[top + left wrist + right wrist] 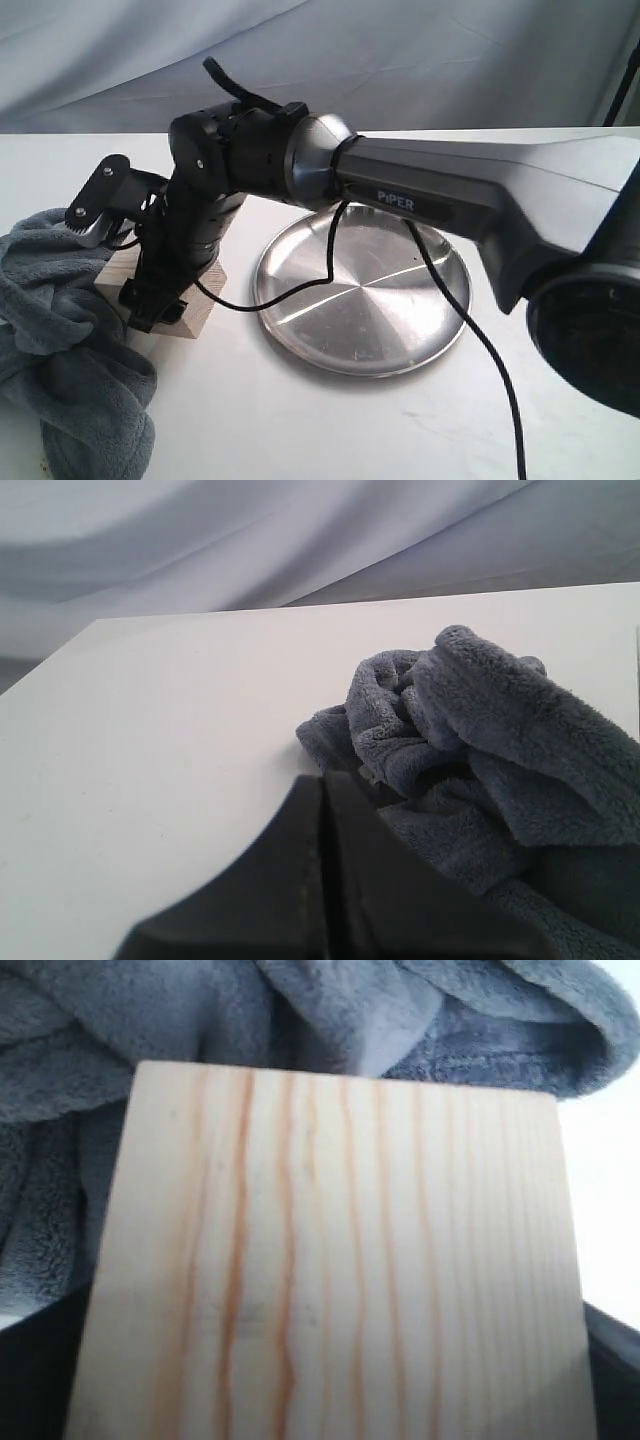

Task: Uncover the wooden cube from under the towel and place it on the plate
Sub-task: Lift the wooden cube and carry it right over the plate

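The pale wooden cube [190,310] is uncovered and held up off the white table, right next to the crumpled dark grey towel [60,330]. My right gripper [152,300] reaches across from the right and carries the cube. In the right wrist view the cube [340,1240] fills the frame, with a dark finger [30,1370] against each of its two sides. The shiny steel plate [400,330] lies just right of the cube with nothing on it. In the left wrist view my left gripper [322,785] is shut at the edge of the towel [480,740], with nothing seen between its fingers.
The right arm's long grey link [470,200] and its black cable [470,330] hang over the plate. White table [150,740] stretches away beyond the towel, with a pale cloth backdrop [400,60] behind it.
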